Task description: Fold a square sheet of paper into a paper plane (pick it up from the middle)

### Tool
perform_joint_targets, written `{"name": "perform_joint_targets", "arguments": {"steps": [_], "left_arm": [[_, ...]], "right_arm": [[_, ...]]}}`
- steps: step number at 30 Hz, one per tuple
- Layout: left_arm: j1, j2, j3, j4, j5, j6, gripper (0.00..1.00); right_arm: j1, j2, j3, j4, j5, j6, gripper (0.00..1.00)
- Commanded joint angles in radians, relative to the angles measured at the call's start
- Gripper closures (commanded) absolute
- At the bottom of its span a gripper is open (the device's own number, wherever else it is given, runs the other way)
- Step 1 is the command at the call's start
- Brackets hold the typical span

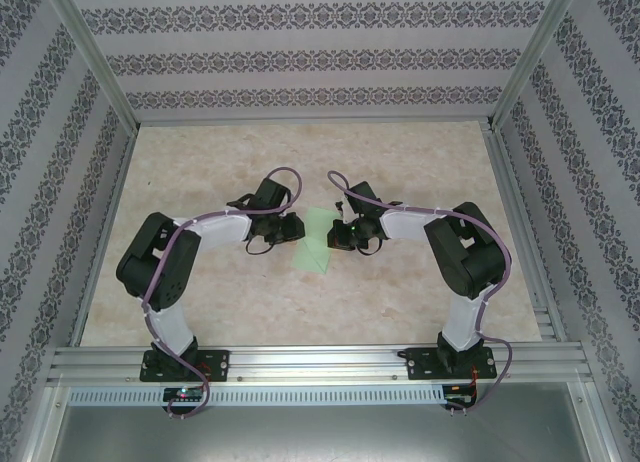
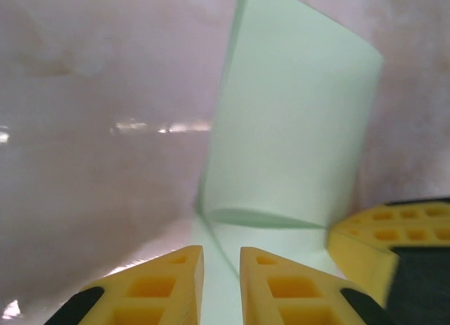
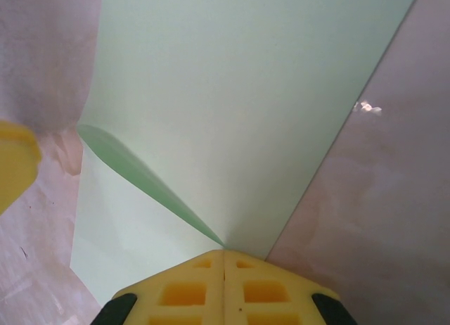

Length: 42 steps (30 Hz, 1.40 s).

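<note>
At the middle of the beige marbled table (image 1: 200,182), between the two arms, lies the thin, pale green square sheet of paper (image 1: 320,244), already partly folded, with one flap lifted off the surface. In the left wrist view the flap (image 2: 295,128) rises in a soft curve above a flat layer. In the right wrist view a shadowed gap opens under it and narrows to a point at the fingertips.

The right gripper (image 3: 223,255) has its yellow fingers pressed together with no gap. The fold runs straight into their tips, so it appears clamped on the paper at that corner. The left gripper (image 2: 221,258) is just beside the sheet on the other side. Its yellow fingers (image 2: 169,276) stand slightly apart, with a strip of paper showing in the slot, and it does not look to be pinching anything.

This paper is very light and limp. It will bow, slide on the smooth table and hold any crease pressed into it, including an unintended one. I judge the safest hold to be at a folded edge or corner, where doubled layers give some stiffness. A single loose layer would buckle. A flat finger pressing down beside the crease would keep the sheet from skating.
</note>
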Motion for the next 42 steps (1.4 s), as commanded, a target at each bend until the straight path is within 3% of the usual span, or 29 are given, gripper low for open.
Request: {"name": "perform_joint_targets", "arguments": {"steps": [1,14,25,31,42], "left_arm": [[-0.044,-0.040,-0.014,0.061,0.055,0.001,0.80],[-0.081,0.067,0.023,0.099,0.077,-0.019,0.86],[-0.075,0.100,0.036,0.061,-0.116,-0.010,0.87],[-0.068,0.137,0.036,0.054,-0.114,-0.008,0.87],[-0.068,0.146,-0.013,0.034,-0.085,-0.044,0.89]], "right_arm": [[0.013,0.110,-0.064,-0.141,0.175,-0.022,0.95],[0.018,0.121,-0.068,-0.126,0.165,-0.018,0.94],[0.016,0.125,-0.069,-0.123,0.169,-0.020,0.95],[0.012,0.121,-0.068,-0.123,0.166,-0.024,0.95],[0.051,-0.109,-0.067,-0.044,0.018,-0.041,0.94]]}}
